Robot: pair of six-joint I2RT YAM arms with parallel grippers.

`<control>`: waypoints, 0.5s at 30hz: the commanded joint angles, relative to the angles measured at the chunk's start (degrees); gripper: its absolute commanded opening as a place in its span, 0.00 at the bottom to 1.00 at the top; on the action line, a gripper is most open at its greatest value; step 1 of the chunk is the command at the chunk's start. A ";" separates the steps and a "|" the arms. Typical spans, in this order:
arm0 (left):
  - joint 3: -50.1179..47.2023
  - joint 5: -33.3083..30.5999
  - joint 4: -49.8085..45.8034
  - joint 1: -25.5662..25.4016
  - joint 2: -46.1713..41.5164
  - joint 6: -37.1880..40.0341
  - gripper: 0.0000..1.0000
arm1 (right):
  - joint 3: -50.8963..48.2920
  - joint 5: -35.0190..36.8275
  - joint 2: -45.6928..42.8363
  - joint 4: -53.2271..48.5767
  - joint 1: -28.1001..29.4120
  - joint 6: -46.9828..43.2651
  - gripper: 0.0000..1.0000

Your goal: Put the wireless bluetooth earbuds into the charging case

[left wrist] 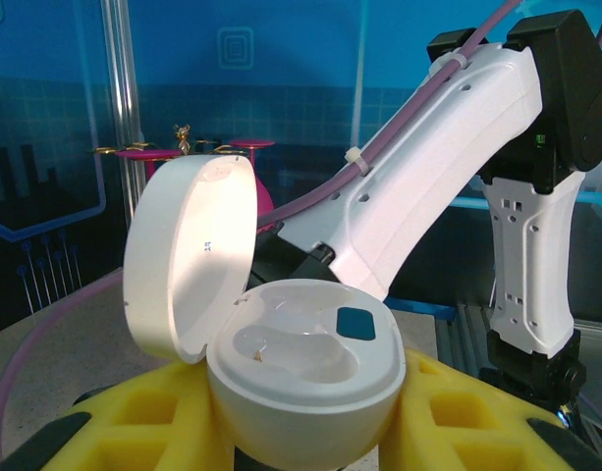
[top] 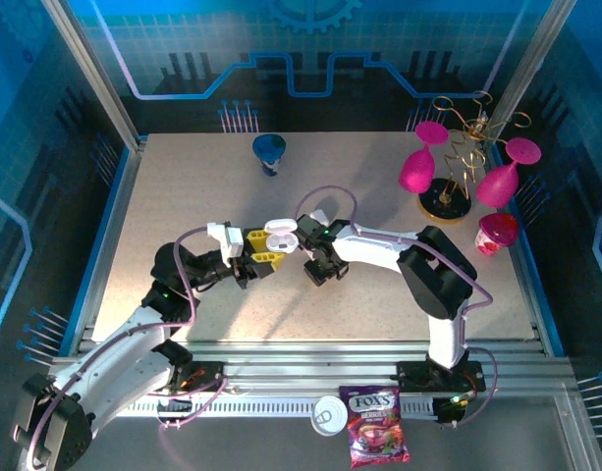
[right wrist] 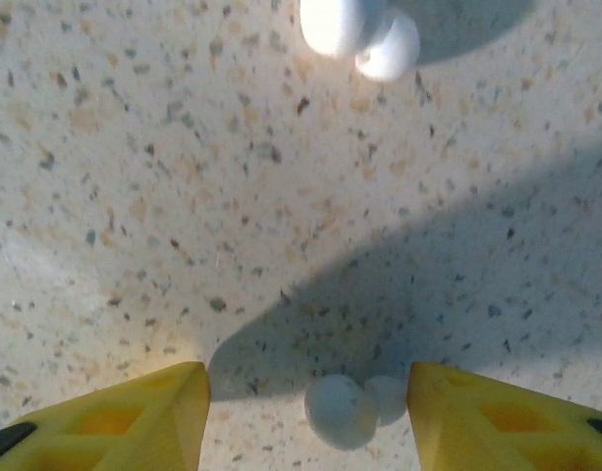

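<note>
The white charging case [left wrist: 305, 383] sits between the yellow fingers [left wrist: 163, 422] of my left gripper [left wrist: 305, 432], which is shut on it. Its lid [left wrist: 188, 255] stands open and both sockets are empty. From above, the case [top: 281, 235] is at mid-table, held by the left gripper [top: 264, 249]. My right gripper [top: 320, 267] points down at the table just right of the case. It is open [right wrist: 305, 392], and one white earbud [right wrist: 348, 412] lies on the table between its fingers, close to the right finger [right wrist: 497, 417]. A second earbud [right wrist: 361, 29] lies farther ahead.
The right arm [left wrist: 428, 167] crosses close behind the held case. A blue cup [top: 269, 152] stands at the back. Pink glasses on a gold rack [top: 448, 172] and a pink cup [top: 497, 234] are at the back right. A candy bag [top: 377, 439] lies by the front rail.
</note>
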 commanded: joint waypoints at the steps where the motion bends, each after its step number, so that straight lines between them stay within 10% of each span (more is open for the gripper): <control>1: 0.10 -0.49 1.29 0.44 -0.32 0.30 0.19 | -1.97 -1.44 -2.71 -3.14 -0.03 1.87 0.55; 15: 0.22 -0.23 1.56 0.43 -0.67 -0.12 0.19 | 0.98 3.34 -3.24 -4.56 0.30 5.75 0.57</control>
